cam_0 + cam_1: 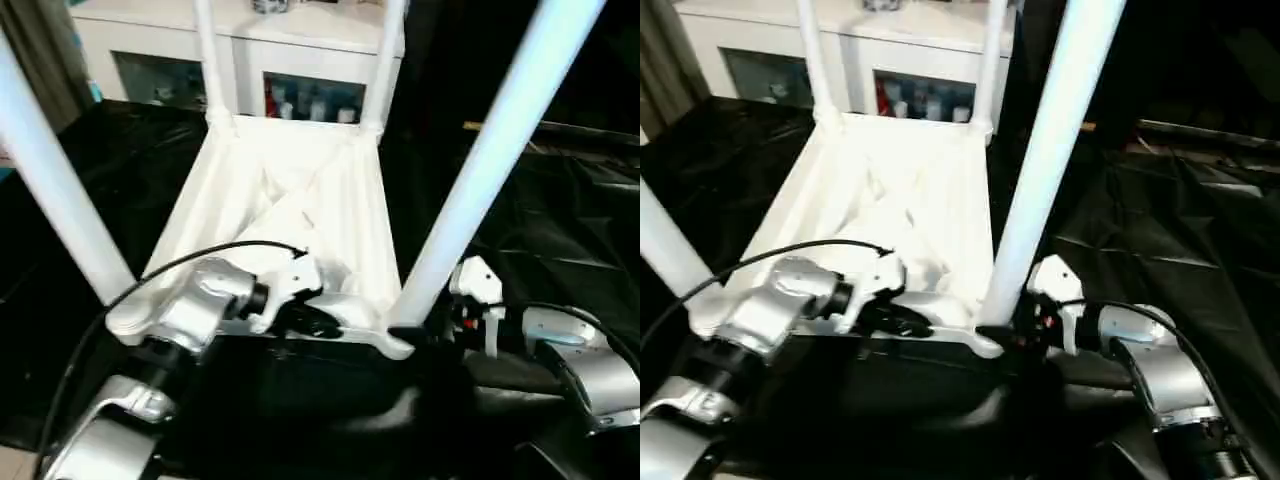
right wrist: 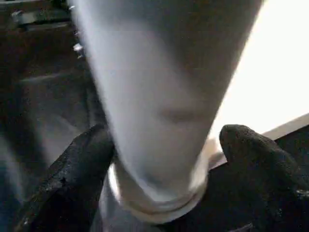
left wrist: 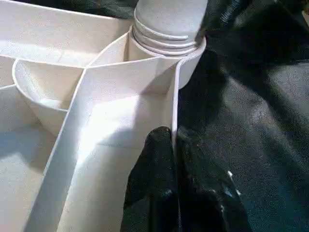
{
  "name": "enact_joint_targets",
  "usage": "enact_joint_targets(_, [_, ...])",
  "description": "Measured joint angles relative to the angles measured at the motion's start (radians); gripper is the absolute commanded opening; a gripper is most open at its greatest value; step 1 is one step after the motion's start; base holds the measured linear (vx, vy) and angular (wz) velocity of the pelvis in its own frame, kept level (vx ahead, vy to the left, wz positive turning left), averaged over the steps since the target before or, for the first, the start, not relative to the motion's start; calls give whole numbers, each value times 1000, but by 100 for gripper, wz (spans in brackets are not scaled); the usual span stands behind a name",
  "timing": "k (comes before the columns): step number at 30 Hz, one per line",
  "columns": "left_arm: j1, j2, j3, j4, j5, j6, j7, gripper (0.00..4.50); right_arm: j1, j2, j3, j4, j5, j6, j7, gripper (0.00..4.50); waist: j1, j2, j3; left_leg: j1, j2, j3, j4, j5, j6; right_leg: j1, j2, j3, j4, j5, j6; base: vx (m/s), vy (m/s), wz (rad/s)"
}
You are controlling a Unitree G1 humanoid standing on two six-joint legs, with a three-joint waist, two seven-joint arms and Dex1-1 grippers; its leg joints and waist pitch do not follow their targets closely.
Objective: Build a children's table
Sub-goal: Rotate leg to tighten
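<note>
**Q:** Item one, nearest you. What are your hands on?

**A:** Left hand (image 1: 300, 315): closed narrow on the near side wall of the children's table (image 1: 300, 200), one black finger inside the rim and one outside, as my left wrist view shows it. Right hand (image 1: 1025, 325): at the base of the near right leg (image 1: 490, 160), black fingers (image 2: 72, 169) either side of the tube and spread about as wide as it. Whether they press it or only bracket it, I cannot tell.

**Q:** Item two. Where is the table itself?

**A:** Upside down on the black-draped bench (image 1: 570, 220), ribbed underside facing up, near edge just in front of my forearms. All four legs stand up from the corner sockets: near left leg (image 1: 55, 190), near right, and two far legs (image 1: 208, 60) at the back corners. Beyond it stands a white cabinet (image 1: 300, 40) with glass doors.

**Q:** Item three. Risks from here?

**A:** In my judgement, three.
- The near right leg shows thread rings above its socket (image 3: 166, 41), so it may not be fully seated. Letting go early could leave it loose.
- Turning it crooked could jam the thread, or lever the light top off the bench.
- My left grip is on a thin plastic wall. If it slips, the whole table turns with the leg instead of holding against it.
</note>
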Motion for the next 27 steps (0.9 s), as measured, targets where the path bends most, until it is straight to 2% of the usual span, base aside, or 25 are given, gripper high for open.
enact_joint_targets(5, [8,3,0,-17,-3,15,-1,0,1,5,8,6,1,0,3,381,-2,0,0,0,0,0,0,0,0,0,0,0,0,0,0,0,0,0])
enact_joint_targets(12, [9,2,-1,-19,-3,17,4,0,-2,37,10,40,6,3,-19,310,-2,0,0,0,0,0,1,0,0,0,0,0,1,0,0,0,0,0])
enact_joint_targets(17, [9,2,-2,-19,-3,19,9,0,-4,35,13,42,5,2,-17,281,-2,0,0,0,0,0,2,0,0,0,0,0,2,0,0,0,0,0])
enact_joint_targets(24, [9,2,-2,-19,-3,22,12,0,-5,37,14,47,5,1,-19,274,-2,0,0,0,0,0,3,0,1,0,0,0,2,0,0,0,0,0])
enact_joint_targets(27, [-6,-24,-1,10,6,15,74,0,-8,77,-15,78,1,1,-98,272,-5,0,0,2,0,0,4,0,0,2,0,0,3,1,-1,0,0,0])
